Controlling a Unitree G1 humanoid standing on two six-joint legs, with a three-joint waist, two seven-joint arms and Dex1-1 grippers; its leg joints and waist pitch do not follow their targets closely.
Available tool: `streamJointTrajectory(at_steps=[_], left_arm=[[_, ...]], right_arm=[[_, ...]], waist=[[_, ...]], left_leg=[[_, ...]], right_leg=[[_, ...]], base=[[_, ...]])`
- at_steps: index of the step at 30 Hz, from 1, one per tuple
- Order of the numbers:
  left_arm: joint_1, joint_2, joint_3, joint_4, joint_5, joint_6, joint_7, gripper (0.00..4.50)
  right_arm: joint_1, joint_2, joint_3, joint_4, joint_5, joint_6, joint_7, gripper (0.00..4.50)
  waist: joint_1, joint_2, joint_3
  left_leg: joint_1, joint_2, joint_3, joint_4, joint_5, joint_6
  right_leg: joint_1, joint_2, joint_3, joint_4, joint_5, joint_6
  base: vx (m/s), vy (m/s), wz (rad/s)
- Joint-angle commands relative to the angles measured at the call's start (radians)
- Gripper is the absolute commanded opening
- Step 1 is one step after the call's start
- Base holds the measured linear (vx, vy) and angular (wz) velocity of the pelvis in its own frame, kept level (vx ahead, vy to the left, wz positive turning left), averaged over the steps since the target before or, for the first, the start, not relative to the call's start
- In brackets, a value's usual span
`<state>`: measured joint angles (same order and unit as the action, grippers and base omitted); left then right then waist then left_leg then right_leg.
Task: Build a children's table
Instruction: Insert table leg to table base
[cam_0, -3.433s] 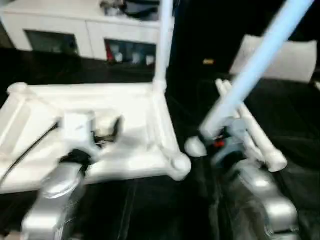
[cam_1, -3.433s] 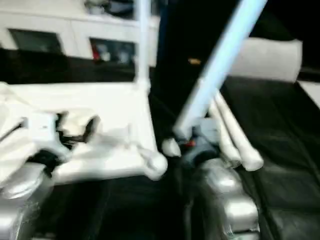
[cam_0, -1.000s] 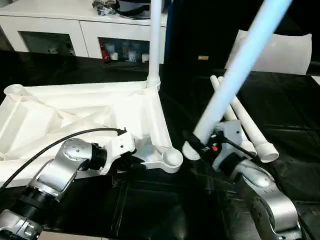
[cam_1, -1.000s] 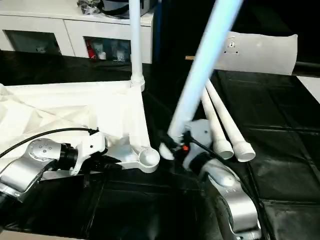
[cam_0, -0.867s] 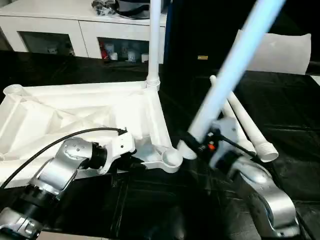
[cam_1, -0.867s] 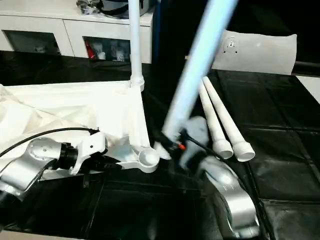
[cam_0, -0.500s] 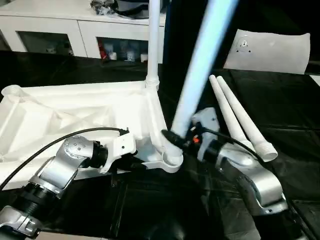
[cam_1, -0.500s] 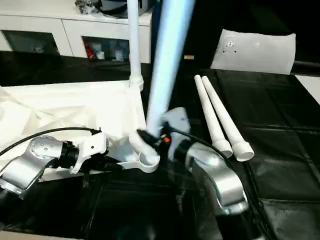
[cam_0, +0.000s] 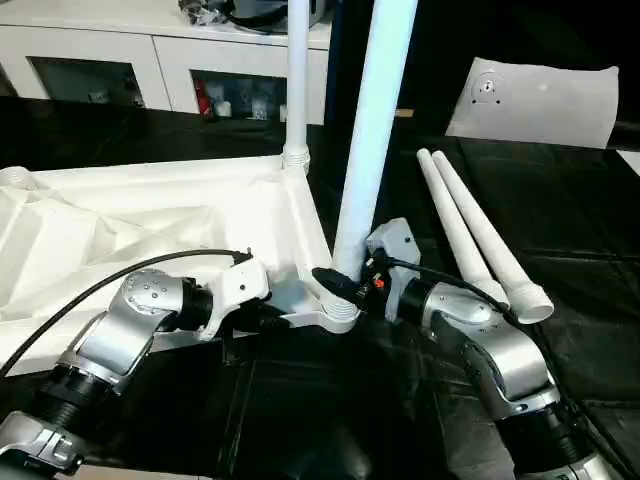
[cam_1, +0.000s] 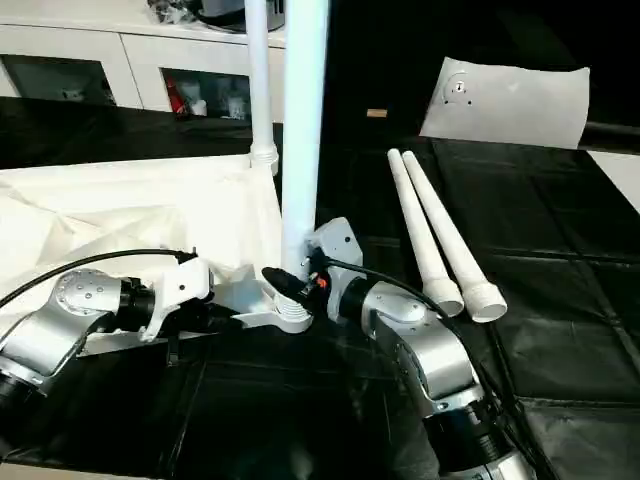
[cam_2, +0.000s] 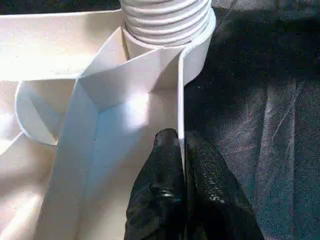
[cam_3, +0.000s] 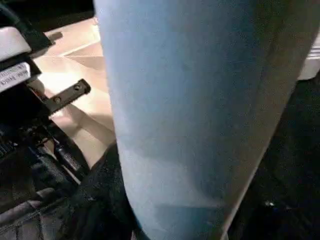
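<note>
right pincer clamped on upright leg, top cut off; left pincer pinching tabletop rim

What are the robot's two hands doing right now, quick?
Left gripper: shut on the rim of the table top, beside the near corner socket.
Right gripper: shut on the leg, standing upright in that socket.

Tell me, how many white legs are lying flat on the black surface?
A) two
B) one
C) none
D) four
A: two loose legs lie side by side on the black surface, to the right of the upturned table top. A third leg stands in the far corner socket, and the right end effector holds a fourth leg upright at the near corner socket.
</note>
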<state>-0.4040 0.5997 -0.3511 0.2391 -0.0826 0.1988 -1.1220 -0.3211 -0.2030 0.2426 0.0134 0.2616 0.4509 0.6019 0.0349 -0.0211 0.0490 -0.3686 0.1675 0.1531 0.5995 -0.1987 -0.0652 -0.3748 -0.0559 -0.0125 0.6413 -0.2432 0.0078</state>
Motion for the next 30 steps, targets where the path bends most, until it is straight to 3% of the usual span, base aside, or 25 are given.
streamJointTrajectory(at_steps=[1, 6, 10, 11, 15, 18, 19, 21, 26, 30], left_arm=[[-0.006, -0.015, 0.049, 0.002, -0.036, -0.014, 0.008, 0.00], [-0.014, -0.025, 0.048, 0.008, -0.037, -0.016, 0.005, 0.00], [-0.018, -0.029, 0.046, 0.012, -0.039, -0.017, 0.002, 0.00], [-0.018, -0.034, 0.051, 0.014, -0.042, -0.011, 0.004, 0.00], [-0.014, -0.047, 0.069, 0.017, -0.053, 0.000, 0.011, 0.00], [-0.014, -0.058, 0.085, 0.024, -0.065, 0.004, 0.017, 0.00], [-0.014, -0.058, 0.085, 0.024, -0.066, 0.004, 0.017, 0.00], [-0.017, -0.061, 0.091, 0.028, -0.068, 0.005, 0.019, 0.00], [-0.027, -0.064, 0.101, 0.048, -0.063, 0.000, 0.017, 0.00], [-0.036, -0.066, 0.105, 0.067, -0.052, -0.009, 0.021, 0.00]], right_arm=[[-0.007, 0.006, -0.002, 0.037, -0.006, 0.005, 0.005, 1.91], [-0.013, 0.047, -0.033, 0.098, 0.022, -0.022, -0.001, 1.91], [-0.008, 0.072, -0.079, 0.152, 0.061, -0.034, -0.004, 1.91], [0.010, 0.084, -0.114, 0.207, 0.080, -0.063, -0.003, 1.91], [0.044, 0.099, -0.151, 0.264, 0.091, -0.110, 0.009, 1.91], [0.088, 0.118, -0.196, 0.302, 0.112, -0.170, 0.012, 1.91], [0.090, 0.118, -0.197, 0.303, 0.113, -0.172, 0.013, 1.91], [0.110, 0.123, -0.210, 0.305, 0.123, -0.203, 0.019, 1.91], [0.170, 0.130, -0.216, 0.279, 0.131, -0.284, 0.042, 1.91], [0.199, 0.108, -0.186, 0.266, 0.070, -0.380, 0.049, 1.91]], waist=[[0.007, 0.005, -0.049], [0.003, 0.008, -0.048], [0.004, 0.012, -0.051], [0.004, 0.013, -0.050], [0.009, 0.019, -0.052], [0.010, 0.017, -0.050], [0.012, 0.023, -0.050], [0.012, 0.018, -0.051], [0.019, 0.025, -0.053], [0.024, 0.027, -0.051]], left_leg=[[0.011, 0.050, -0.007, -0.080, -0.150, -0.013], [0.013, 0.052, -0.009, -0.083, -0.197, -0.027], [0.012, 0.052, -0.008, -0.082, -0.179, -0.023], [0.013, 0.052, -0.007, -0.082, -0.179, -0.022], [0.012, 0.053, -0.006, -0.082, -0.178, -0.017], [0.014, 0.054, -0.005, -0.085, -0.206, -0.016], [0.014, 0.055, -0.006, -0.085, -0.211, -0.018], [0.015, 0.055, -0.006, -0.086, -0.215, -0.015], [0.013, 0.056, -0.005, -0.086, -0.195, -0.003], [0.014, 0.056, -0.004, -0.089, -0.224, -0.007]], right_leg=[[0.033, -0.073, 0.038, -0.075, -0.035, -0.224], [0.029, -0.075, 0.040, -0.080, -0.102, -0.223], [0.030, -0.075, 0.040, -0.077, -0.054, -0.233], [0.029, -0.074, 0.039, -0.076, -0.052, -0.235], [0.030, -0.075, 0.038, -0.075, -0.028, -0.247], [0.028, -0.076, 0.039, -0.080, -0.065, -0.244], [0.028, -0.078, 0.039, -0.080, -0.071, -0.244], [0.028, -0.075, 0.038, -0.082, -0.081, -0.241], [0.029, -0.076, 0.038, -0.081, -0.045, -0.237], [0.027, -0.077, 0.038, -0.087, -0.084, -0.228]], base=[[0.000, 0.000, 0.00], [0.000, 0.000, 0.00], [0.000, 0.000, 0.00], [0.000, 0.000, 0.00], [0.000, 0.000, 0.00], [0.000, 0.000, 0.00], [0.000, 0.000, 0.00], [0.000, 0.000, 0.00], [0.000, 0.000, 0.00], [0.000, 0.000, 0.00]])
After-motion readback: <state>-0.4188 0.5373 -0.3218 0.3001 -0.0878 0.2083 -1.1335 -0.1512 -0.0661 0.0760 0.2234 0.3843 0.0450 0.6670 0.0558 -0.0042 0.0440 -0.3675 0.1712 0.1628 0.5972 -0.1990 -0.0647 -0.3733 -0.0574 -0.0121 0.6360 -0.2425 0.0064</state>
